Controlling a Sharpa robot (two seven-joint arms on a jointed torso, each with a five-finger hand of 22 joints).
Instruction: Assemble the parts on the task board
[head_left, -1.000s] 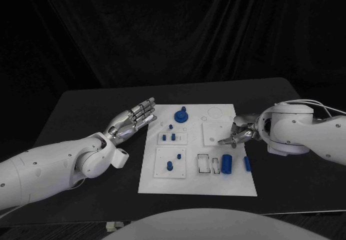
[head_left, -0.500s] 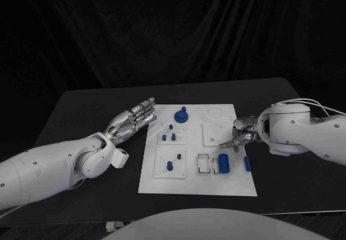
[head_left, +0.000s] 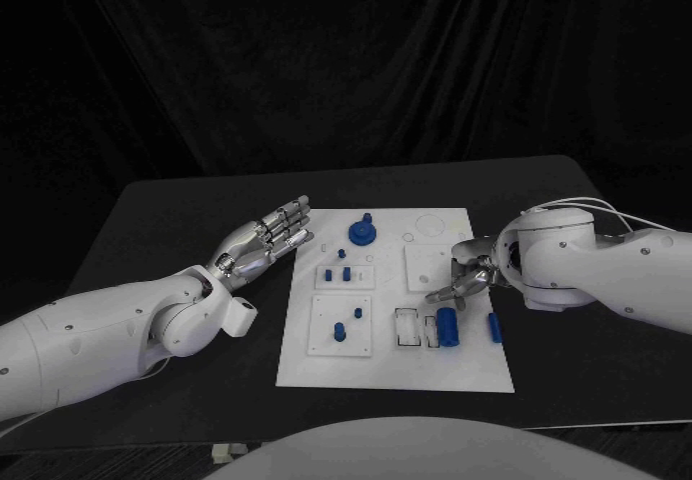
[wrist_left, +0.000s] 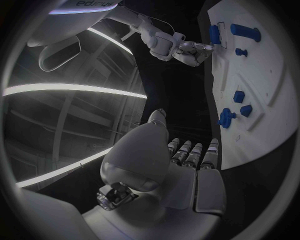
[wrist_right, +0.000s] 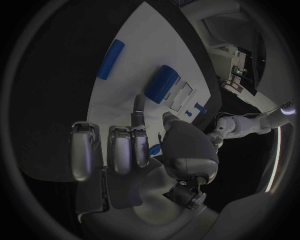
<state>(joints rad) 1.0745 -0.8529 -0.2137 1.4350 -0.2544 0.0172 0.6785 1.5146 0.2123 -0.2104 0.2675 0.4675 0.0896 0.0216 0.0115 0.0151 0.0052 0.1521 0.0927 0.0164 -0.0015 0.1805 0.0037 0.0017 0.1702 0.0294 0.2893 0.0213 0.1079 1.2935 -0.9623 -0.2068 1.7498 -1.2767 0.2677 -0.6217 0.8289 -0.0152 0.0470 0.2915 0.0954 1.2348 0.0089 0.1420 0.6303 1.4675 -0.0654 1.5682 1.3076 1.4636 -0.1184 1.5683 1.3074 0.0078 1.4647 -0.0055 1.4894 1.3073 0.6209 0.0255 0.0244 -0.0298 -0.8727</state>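
right hand (head_left: 464, 281) over right side of task board (head_left: 397, 375), one finger stretched toward large blue cylinder (head_left: 449, 327), others curled, holding nothing, not yet touching. cylinder lies beside the empty slots near board's right edge; thin blue peg (head_left: 495, 328) just beside it. left hand (head_left: 267, 240) off board's left edge, fingers spread, empty. step, likely: reaching for cylinder. next calls for fingers parting, closing round it.

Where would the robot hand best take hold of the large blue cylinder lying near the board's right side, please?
Probably across the middle of the large blue cylinder, from above: it lies flat, long axis toward the robot, curved flanks exposed. The right robot hand is beside it.
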